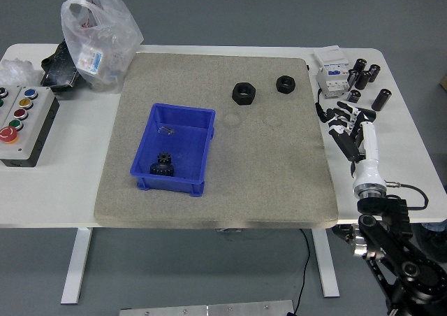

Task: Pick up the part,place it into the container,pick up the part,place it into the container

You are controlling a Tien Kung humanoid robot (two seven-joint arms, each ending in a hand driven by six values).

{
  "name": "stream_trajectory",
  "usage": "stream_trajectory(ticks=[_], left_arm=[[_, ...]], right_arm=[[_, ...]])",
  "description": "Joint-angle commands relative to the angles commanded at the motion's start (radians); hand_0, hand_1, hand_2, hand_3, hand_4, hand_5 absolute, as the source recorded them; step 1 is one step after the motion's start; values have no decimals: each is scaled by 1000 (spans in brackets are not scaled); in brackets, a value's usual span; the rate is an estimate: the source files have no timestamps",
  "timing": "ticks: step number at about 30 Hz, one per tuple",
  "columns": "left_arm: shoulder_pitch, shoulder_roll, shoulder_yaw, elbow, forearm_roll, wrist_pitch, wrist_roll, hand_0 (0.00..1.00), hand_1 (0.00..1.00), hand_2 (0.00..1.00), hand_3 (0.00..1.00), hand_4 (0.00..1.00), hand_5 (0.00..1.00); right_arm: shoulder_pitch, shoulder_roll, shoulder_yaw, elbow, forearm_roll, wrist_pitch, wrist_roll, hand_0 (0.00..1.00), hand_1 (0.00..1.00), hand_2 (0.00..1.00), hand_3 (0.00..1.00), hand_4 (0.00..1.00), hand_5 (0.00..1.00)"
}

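While the right hand [347, 124] hangs at the right of the frame, off the mat's edge, its fingers are loosely spread and hold nothing.

Grey mat [279, 183]: centre of the white bench [391, 183].

Blue container [173, 148]: left-centre of the mat, upright; holds a black gear-shaped part [163, 166] at its near end and a small pale item at its far end, too small to tell.

Large black hex nut [244, 93]: upper centre of the mat. Smaller black nut [285, 83]: just right of it, apart.

Button box [22, 124]: left edge. Plastic bag [98, 33]: upper left. Breaker unit [334, 68] and black cylinders [367, 75]: upper right.
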Motion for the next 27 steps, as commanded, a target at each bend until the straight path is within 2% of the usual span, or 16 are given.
stream_trajectory(ticks=[15,27], left_arm=[[8,12,27,0,-53,4,1,612,603,589,620,621,367],[17,21,24,0,-40,1,1,612,603,587,619,622,349]], right_arm=[[-24,23,39,23,-12,18,-2,578,697,721,736,758,509],[-45,23,37,16,-5,24,3,584,695,720,734,760,511]])
